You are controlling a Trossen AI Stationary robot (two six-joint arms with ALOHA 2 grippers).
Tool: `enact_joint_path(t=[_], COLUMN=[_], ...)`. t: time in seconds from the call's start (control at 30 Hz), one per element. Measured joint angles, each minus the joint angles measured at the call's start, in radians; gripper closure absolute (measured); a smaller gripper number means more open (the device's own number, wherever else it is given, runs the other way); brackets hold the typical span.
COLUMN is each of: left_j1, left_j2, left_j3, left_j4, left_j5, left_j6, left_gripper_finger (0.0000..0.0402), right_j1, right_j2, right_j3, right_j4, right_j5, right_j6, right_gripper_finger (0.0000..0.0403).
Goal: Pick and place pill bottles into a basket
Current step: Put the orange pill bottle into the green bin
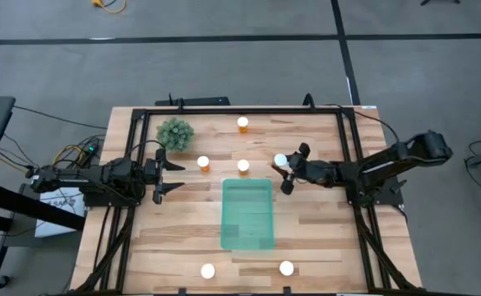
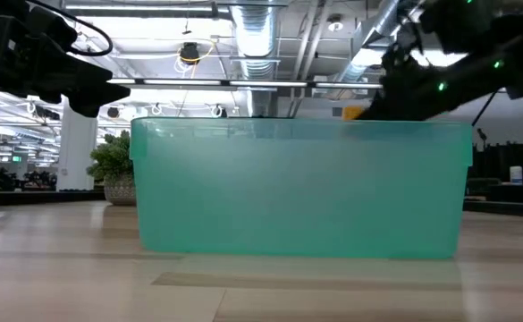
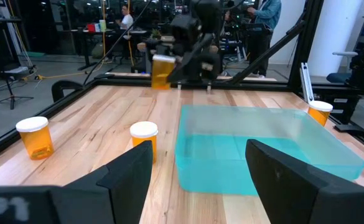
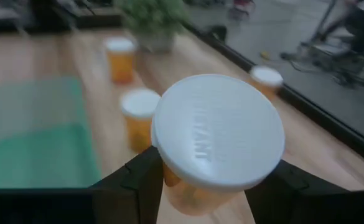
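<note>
The teal basket [image 1: 247, 214] lay empty mid-table; the right gripper [image 1: 288, 170] hovered just beyond its far right corner, jaws clamped on 1 pill bottle [image 1: 281, 160]. The left gripper [image 1: 164, 174] waited, jaws apart and empty, near the plant [image 1: 175, 132]; 5 bottles stood scattered around the basket.

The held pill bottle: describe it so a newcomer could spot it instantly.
Start at the teal basket in the middle of the table, then look just past its far right corner. There the right gripper is shut on one white-capped orange pill bottle. It is the only bottle gripped; the other five stand free on the wood.
</note>
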Motion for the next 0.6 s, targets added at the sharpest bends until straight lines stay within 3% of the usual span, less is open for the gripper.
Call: enact_joint_path(t=[0.23,0.6], left_j1=[0.000,0.000], left_j2=[0.000,0.000], left_j3=[0.000,0.000], left_j4=[0.000,0.000], left_j5=[0.000,0.000], left_j6=[0.000,0.000], left_gripper_finger=[0.0154,0.0154], right_j1=[0.116,0.203], right_j2=[-0.038,0.181], right_j3=[0.069,0.172], right_j4=[0.000,0.003], right_j5=[-0.048,-0.071], right_j6=[-0.017,0.004], right_gripper_finger=[0.0224,0.0222])
